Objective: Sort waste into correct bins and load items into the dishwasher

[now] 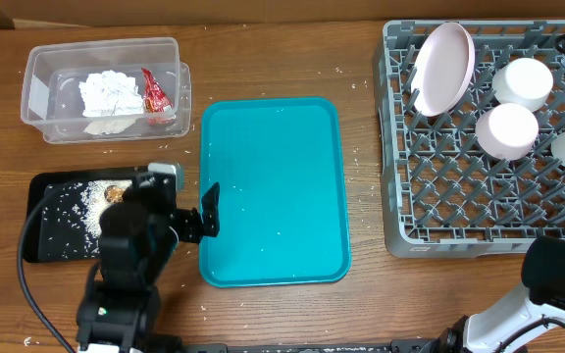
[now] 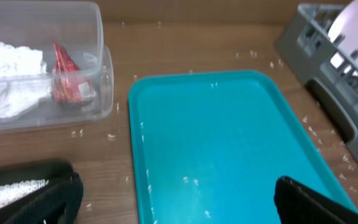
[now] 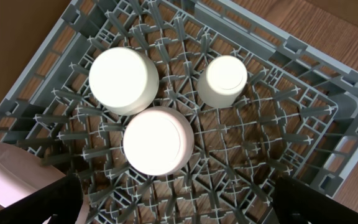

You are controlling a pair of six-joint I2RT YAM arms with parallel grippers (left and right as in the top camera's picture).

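The brown wooden tabletop (image 1: 361, 59) holds a big square grey plastic dish rack (image 1: 459, 196) on the right. In the middle lies a flat teal tray (image 1: 273, 196). On the left sit a clear plastic tub (image 1: 37, 88) and a flat black tray (image 1: 57, 186).

The left tool (image 2: 178, 183) hangs over the teal tray, and the right tool (image 3: 176, 183) hangs over the rack. Both have their fingers wide apart and hold nothing.

In the rack are a pale pink round plate (image 1: 444, 67), a round white bowl (image 1: 523, 81), a round pinkish bowl (image 1: 506, 130) and a small white cup (image 3: 224, 81).

Crumpled white paper napkins (image 1: 109, 95) and a small red wrapper (image 1: 153, 91) lie in the tub. White crumbs (image 1: 81, 201) lie in the black tray.

No legible text or numbers, red wrapper (image 2: 66, 78) too blurred to read
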